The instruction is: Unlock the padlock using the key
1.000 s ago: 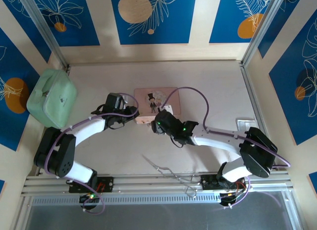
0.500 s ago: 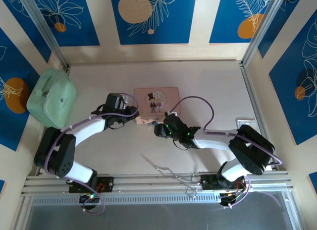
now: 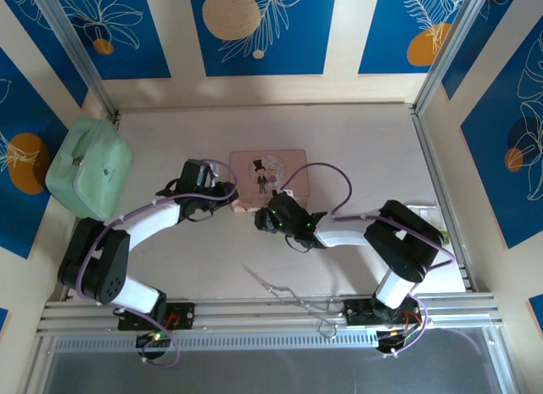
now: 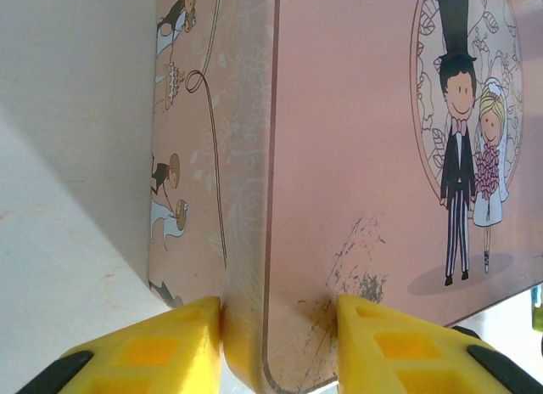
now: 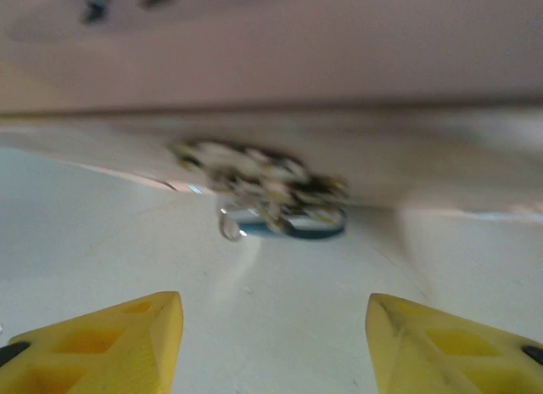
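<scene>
The pink tin [image 4: 356, 156], its lid printed with a cartoon bride and groom, is sitting closed on the counter [image 5: 102, 233], so whatever is inside cannot be seen. The left hand [image 4: 280, 347] is pinching the tin's near corner, with a yellow finger [image 4: 182, 347] pressing in on either side of it. A pale green case [image 3: 89, 169], also closed, is resting well off to the left of that hand, against the counter's edge. The right hand [image 5: 271, 343] is hovering low over the counter with its fingers spread and nothing between them. Just ahead of its fingertips the padlock [image 5: 293, 220] is hanging on the tin's side wall. It is tiny and blurred, showing a silvery body and a bluish part. A cluster of pale and dark bits is sitting against it, too soft to make out. No key can be told apart in that cluster. A thin wire tool [image 3: 280, 288] is lying on the counter behind the right hand, toward the arm bases.
</scene>
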Robot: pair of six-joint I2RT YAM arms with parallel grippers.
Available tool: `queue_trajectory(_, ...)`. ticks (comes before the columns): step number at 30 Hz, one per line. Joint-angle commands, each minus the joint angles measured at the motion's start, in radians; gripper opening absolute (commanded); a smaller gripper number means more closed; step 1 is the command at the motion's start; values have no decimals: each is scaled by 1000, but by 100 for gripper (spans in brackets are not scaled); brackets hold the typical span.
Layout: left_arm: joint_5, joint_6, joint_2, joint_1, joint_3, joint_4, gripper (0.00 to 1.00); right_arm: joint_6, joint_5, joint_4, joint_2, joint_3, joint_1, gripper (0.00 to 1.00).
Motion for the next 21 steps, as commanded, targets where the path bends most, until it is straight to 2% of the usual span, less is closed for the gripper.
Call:
queue_trajectory(1,26,9,17,3,-22,-41,36,-39,38,-35,32,54,4,59)
queue_trajectory(17,27,10,15,8,-28,-37,36,9,2,-26,80,69,-38,59)
queue_trajectory(21,30,11,19,9,-29,-37,36,8,-1,-25,101,84,-47,54)
